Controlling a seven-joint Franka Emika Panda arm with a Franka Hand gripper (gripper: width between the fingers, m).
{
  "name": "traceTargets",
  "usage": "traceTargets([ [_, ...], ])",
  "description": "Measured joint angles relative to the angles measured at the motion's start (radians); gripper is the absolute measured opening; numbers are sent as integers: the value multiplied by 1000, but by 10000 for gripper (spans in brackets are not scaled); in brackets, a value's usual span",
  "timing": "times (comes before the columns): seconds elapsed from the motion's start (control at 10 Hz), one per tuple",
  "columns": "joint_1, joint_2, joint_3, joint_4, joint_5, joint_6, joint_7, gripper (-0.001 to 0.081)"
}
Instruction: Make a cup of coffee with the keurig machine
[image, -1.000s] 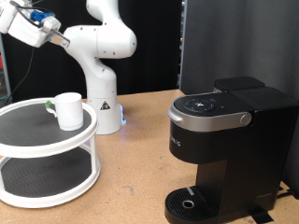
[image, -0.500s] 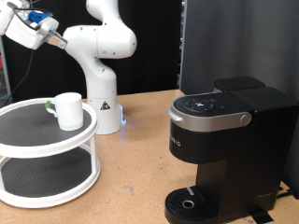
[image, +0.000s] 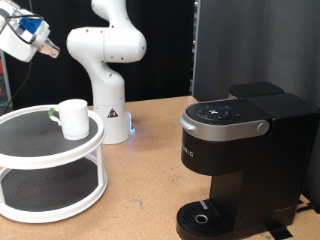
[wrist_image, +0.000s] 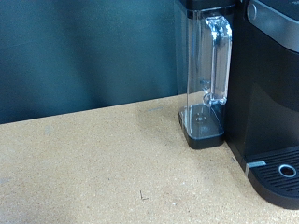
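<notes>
The white cup (image: 73, 117) stands upright on the top tier of a round white two-tier stand (image: 30, 140) at the exterior view's left. The black keurig machine (image: 235, 160) stands at the exterior view's right with its lid down and nothing on its drip tray (image: 205, 216). My gripper (image: 45, 47) hangs high at the exterior view's top left, well above the cup and holding nothing that shows. The wrist view shows the machine's side (wrist_image: 271, 93), its clear water tank (wrist_image: 207, 75) and the edge of the drip tray (wrist_image: 280, 177). No fingers show in the wrist view.
A small green thing (image: 50, 112) is on the cup's handle. The arm's white base (image: 110, 110) stands behind the stand. A dark panel (image: 250, 45) rises behind the machine. The brown tabletop (wrist_image: 93, 159) spreads between stand and machine.
My gripper has moved towards the exterior view's left edge and turned a little. The cup and the machine have not moved.
</notes>
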Motion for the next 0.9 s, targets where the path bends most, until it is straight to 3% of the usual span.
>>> traceTargets([
  [0.2,-2,10,-19,-11,65,54,-1,2],
  [0.9,-5,10,-45,-40,32,95,-18,2],
])
